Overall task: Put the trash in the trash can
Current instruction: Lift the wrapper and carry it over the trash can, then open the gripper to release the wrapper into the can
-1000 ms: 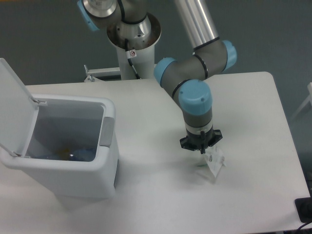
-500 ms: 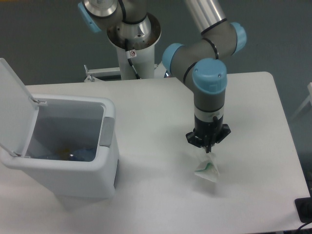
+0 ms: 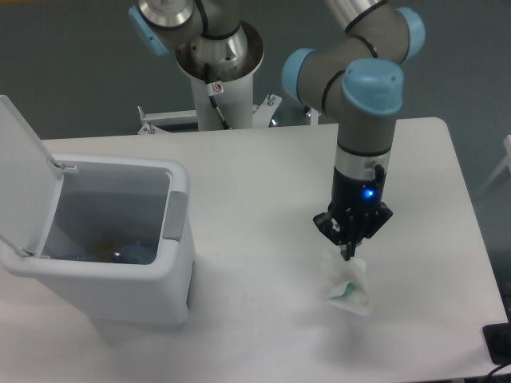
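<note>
right of the bin [image 3: 120, 263], gripper [image 3: 348, 254] pinched on packet [image 3: 349, 288] — dangling

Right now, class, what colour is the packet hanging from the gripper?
The packet is white with a green patch low on it, seen in the fixed camera view.

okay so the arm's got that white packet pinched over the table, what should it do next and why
Probably carry it left toward the trash can. The gripper appears shut on the top of the white packet, which hangs below it, apparently well above the table. The can sits at the table's left side with its lid swung open, so a leftward move at enough height to clear the rim looks sensible.
</note>
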### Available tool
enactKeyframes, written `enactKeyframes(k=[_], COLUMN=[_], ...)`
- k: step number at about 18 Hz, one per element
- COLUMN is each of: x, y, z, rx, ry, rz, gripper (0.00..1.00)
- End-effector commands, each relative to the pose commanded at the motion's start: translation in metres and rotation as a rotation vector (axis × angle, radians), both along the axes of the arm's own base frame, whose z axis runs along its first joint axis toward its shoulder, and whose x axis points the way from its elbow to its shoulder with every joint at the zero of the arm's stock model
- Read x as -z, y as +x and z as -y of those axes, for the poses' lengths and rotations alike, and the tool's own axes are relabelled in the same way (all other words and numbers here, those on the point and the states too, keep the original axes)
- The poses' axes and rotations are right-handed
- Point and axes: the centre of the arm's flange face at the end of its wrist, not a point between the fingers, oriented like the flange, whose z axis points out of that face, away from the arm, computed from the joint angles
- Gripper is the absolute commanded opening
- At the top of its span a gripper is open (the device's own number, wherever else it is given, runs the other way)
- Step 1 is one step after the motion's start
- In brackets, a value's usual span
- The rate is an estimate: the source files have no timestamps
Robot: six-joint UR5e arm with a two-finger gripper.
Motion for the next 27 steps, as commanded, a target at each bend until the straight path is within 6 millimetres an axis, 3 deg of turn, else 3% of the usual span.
enactKeyframes(k=[2, 6, 13, 20, 22, 27], x=[-0.018, -0.105, -0.171, -0.157, -0.152, -0.133], y=[0.009, 0.05, 0.143, 0.203, 0.237, 0.251], z=[-0.003, -0.003, -0.013, -0.028, -0.018, -0.02], rx=[0.007, 0.02, 0.14, 0.223, 0.266, 0.34], ry=[0.067, 0.265, 0.339, 0.313, 0.308, 0.287], rz=[0.025, 0.066, 0.009, 0.038, 0.035, 0.013], gripper=[0.0, 0.0, 0.0, 0.0, 0.0, 0.0])
